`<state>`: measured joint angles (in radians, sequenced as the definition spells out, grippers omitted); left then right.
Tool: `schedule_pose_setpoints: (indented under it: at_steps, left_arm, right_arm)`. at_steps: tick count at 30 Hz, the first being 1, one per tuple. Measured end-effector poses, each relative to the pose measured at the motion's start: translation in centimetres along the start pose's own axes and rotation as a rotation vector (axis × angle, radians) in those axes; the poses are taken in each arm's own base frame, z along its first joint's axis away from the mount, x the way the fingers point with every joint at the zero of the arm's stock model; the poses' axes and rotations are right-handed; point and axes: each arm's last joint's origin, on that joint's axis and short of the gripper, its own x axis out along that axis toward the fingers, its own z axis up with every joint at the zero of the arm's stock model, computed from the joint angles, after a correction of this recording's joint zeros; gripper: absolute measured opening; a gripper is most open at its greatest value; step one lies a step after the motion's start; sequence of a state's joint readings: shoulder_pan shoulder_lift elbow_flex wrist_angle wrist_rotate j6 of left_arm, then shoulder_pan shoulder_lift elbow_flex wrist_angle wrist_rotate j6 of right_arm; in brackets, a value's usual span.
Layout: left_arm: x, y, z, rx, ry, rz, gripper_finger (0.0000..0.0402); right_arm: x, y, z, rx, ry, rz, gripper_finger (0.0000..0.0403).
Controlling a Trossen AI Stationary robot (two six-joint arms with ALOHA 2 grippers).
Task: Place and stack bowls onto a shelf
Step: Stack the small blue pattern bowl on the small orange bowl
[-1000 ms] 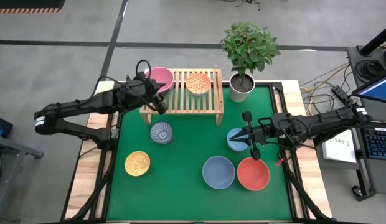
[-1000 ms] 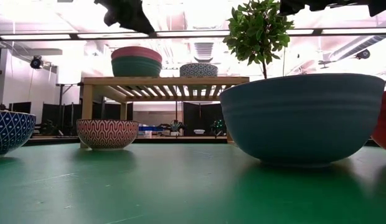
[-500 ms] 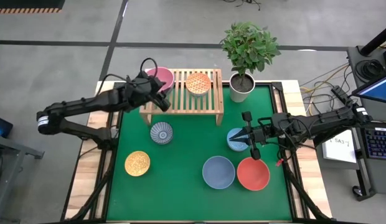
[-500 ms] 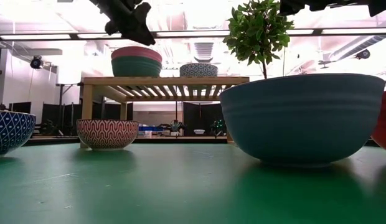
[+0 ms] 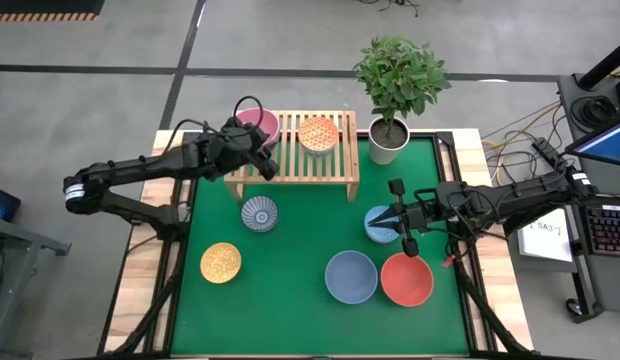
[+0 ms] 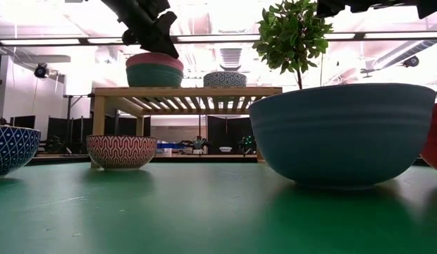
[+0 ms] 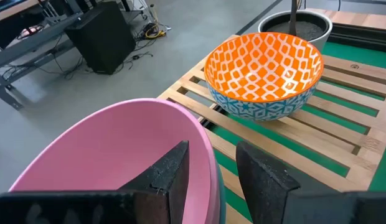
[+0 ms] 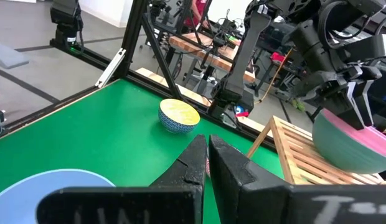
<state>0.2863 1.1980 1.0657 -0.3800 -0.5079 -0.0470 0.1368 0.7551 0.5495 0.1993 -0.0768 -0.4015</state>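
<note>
On the left end of the light-wood shelf (image 5: 295, 165) the pink bowl (image 7: 118, 149) sits nested in the teal bowl (image 6: 154, 76). The orange bowl (image 7: 264, 74) stands on the slats beside them. My left gripper (image 7: 211, 149) is open at the pink bowl's near-right rim, one finger over the inside and one outside. My right gripper (image 5: 380, 222) hovers shut over the light-blue bowl (image 8: 50, 186). The blue-white bowl (image 5: 258, 213), yellow bowl (image 5: 220, 262), blue-grey bowl (image 5: 350, 276) and red bowl (image 5: 406, 280) rest on the green mat. My left gripper comes slanting down from the table's left. Its fingers (image 7: 174, 174) stand on either side of the pink bowl's rim (image 7: 202, 146). Whether they touch the rim, I cannot tell. The bowl stays seated in the teal one.
A white pot (image 5: 388, 140) with a leafy plant stands just right of the shelf. The shelf's right end has bare slats (image 7: 342, 124). Green mat lies open in the middle, between the blue-white bowl and the blue-grey bowl.
My left gripper has moved down a little at the pink bowl's rim. The bowls and my right arm have kept still.
</note>
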Motion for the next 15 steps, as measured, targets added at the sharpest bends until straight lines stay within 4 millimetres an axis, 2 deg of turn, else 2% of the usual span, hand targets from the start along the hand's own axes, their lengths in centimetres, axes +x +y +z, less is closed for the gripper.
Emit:
schedule_pose_setpoints:
  at_steps: [15]
  left_arm:
    - [-0.5, -0.22, -0.15, -0.056, 0.01, -0.015, 0.0115]
  right_arm:
    - [0.0, 0.0, 0.0, 0.001, 0.0, 0.0, 0.0009]
